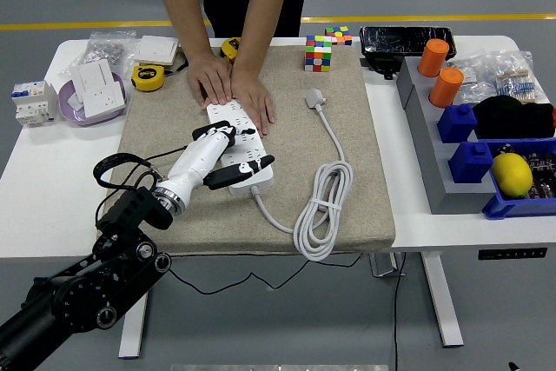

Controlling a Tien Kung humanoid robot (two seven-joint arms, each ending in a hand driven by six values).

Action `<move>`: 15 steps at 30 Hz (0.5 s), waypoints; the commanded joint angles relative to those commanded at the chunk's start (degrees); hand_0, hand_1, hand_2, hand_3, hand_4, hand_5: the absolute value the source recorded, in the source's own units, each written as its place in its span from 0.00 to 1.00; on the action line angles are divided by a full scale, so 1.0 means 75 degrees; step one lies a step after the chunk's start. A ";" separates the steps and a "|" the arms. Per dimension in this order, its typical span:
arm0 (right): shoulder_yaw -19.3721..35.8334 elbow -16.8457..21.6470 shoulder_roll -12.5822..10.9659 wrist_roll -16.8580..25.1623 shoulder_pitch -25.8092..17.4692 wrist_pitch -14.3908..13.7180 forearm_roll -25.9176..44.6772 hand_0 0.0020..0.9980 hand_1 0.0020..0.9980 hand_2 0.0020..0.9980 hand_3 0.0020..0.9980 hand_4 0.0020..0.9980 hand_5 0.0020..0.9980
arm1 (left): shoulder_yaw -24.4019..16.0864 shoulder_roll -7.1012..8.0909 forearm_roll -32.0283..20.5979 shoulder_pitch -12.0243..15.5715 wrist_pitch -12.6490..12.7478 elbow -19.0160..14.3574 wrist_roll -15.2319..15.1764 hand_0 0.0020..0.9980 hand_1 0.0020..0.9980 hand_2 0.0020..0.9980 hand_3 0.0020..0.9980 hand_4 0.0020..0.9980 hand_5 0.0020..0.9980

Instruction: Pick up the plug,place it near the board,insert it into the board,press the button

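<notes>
A white power strip (246,147) lies on the beige mat (347,128), slanting from upper left to lower right. A person's two hands (230,84) press flat on its far end. My left hand (230,155), white with black fingers, rests on the strip's near end with its fingers spread over it, holding nothing. The strip's own white plug (315,98) lies loose on the mat to the right, its cable coiled in a tied bundle (325,208) near the mat's front. No right hand is in view.
A Rubik's cube (319,53) stands at the mat's back. Yellow tape measures (148,77), a purple bowl with a white socket (94,97) and a breaker (28,102) are at left. Grey and blue bins (469,149) with orange cups (440,71) stand at right.
</notes>
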 joint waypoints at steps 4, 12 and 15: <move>0.0011 0.0000 0.0001 -0.0007 -0.0009 -0.0001 -0.0019 0.93 0.80 0.78 0.80 1.00 1.00 | -0.0008 0.0001 0.0074 -0.0040 0.0000 -0.0025 -0.0001 0.96 0.94 0.90 0.85 0.99 1.00; 0.0009 0.0000 0.0000 -0.0004 -0.0007 -0.0003 -0.0004 0.93 0.80 0.78 0.80 1.00 1.00 | -0.0018 0.0041 0.0250 -0.0064 0.0008 -0.0308 -0.0016 0.96 0.94 0.89 0.85 0.99 1.00; 0.0018 0.0000 0.0000 -0.0006 -0.0003 -0.0004 -0.0003 0.93 0.80 0.78 0.80 1.00 1.00 | -0.0006 0.0077 0.0280 -0.0054 -0.0029 -0.0654 0.0026 0.96 0.94 0.89 0.85 1.00 1.00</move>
